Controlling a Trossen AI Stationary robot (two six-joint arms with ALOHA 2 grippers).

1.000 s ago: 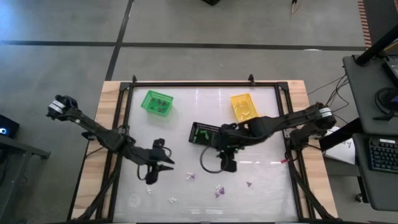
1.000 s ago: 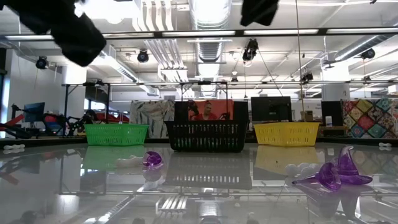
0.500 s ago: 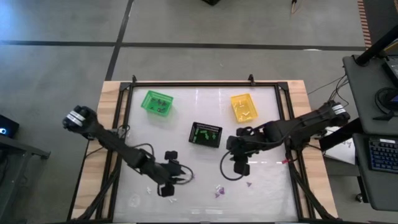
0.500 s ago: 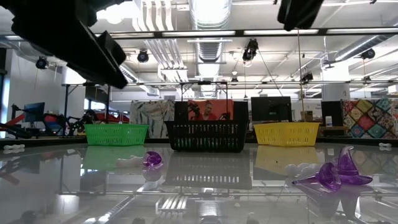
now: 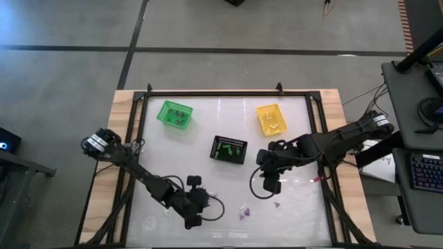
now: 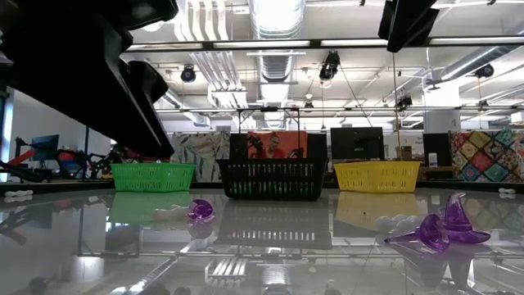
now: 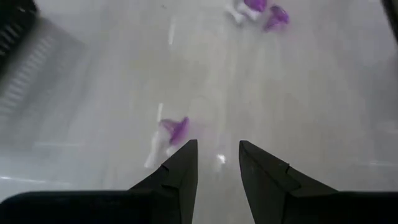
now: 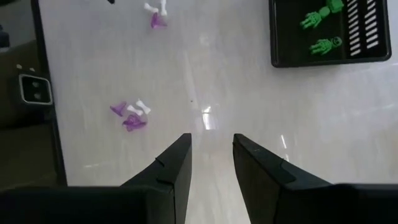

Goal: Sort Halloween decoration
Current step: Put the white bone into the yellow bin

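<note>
As the left arm swings down toward the table's (image 5: 304,111) front edge, the left gripper (image 5: 192,221) now hovers over the scattered trinkets there, much nearer them than a second ago; its fingers stand parted with nothing between them, a purple piece (image 7: 177,129) and a white one (image 7: 155,149) just ahead. The right gripper (image 5: 272,185) has pulled back from the black basket (image 5: 229,149) toward the right side and also hangs empty, fingers apart, above bare table, with a purple cluster (image 8: 129,117) ahead of it. So a drop looks done, and both arms seem to be lining up fresh picks. Loose decorations lie along the front edge; green figures (image 8: 320,31) sit in the black basket, with more pieces in the green basket (image 5: 174,114) and yellow basket (image 5: 270,118) at the back.
</note>
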